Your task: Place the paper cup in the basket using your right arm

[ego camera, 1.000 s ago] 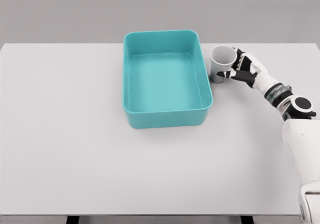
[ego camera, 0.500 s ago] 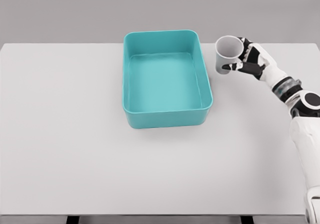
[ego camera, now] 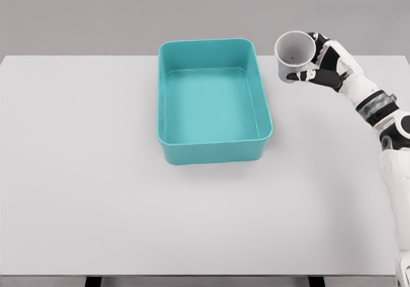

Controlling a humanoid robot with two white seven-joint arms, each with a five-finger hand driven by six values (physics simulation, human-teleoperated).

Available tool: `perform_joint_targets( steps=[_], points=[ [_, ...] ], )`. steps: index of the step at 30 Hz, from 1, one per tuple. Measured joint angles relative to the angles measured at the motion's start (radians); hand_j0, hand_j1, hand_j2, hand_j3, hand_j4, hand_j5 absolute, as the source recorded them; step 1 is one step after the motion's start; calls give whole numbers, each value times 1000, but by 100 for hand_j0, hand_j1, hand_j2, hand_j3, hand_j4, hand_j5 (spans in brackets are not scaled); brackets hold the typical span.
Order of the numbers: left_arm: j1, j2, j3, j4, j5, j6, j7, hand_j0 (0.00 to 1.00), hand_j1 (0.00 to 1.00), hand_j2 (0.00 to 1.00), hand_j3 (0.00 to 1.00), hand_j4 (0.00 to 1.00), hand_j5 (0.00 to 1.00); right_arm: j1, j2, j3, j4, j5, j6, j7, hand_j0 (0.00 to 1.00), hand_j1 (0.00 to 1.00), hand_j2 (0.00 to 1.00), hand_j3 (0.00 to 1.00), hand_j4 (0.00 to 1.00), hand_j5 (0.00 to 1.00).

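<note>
Basket (ego camera: 214, 154): teal, hollow, on desk (ego camera: 83, 191).
Paper cup (ego camera: 293, 56): right of basket, lifted.
Right hand (ego camera: 322, 68): fingers wrapped around cup.

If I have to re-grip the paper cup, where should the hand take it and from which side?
Take the paper cup around its side wall, below the rim, coming from the right, much as the right hand holds it now. It looks upright with its mouth open upward, so a wrap around the wall probably suits. The basket lies on its left, so that side is best kept free.
</note>
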Motion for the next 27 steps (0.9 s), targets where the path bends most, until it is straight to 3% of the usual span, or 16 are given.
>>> perform_joint_targets(
  steps=[12, 27],
  points=[
    [0, 0, 0, 0, 0, 0, 0, 100, 100, 100, 100, 100, 100, 26, 1, 7, -126, 5, -7, 0, 57, 57, 57, 57, 57, 57],
    [0, 0, 0, 0, 0, 0, 0, 100, 100, 100, 100, 100, 100, 20, 13, 52, -240, 131, -6, 0, 57, 57, 57, 57, 57, 57]
  ],
)
